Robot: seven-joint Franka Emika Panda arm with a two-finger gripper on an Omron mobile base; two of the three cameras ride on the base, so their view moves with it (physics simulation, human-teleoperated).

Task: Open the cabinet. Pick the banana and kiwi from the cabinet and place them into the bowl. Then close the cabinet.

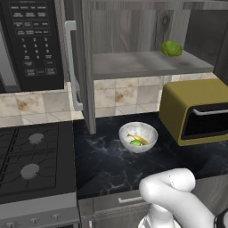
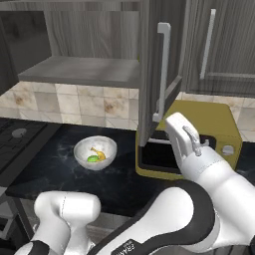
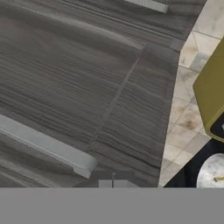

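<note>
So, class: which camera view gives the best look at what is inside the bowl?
The left base view: it looks down into the bowl, showing the banana and kiwi clearly. The right base view shows the same bowl about as large, from another angle. The hand view catches a sliver of its rim at the edge.

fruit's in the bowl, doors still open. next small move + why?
Probably push the right cabinet door shut with the closed gripper, which sits against its face by the silver handle. The banana and kiwi lie in the bowl, and both doors stand open, so closing is what remains.
</note>
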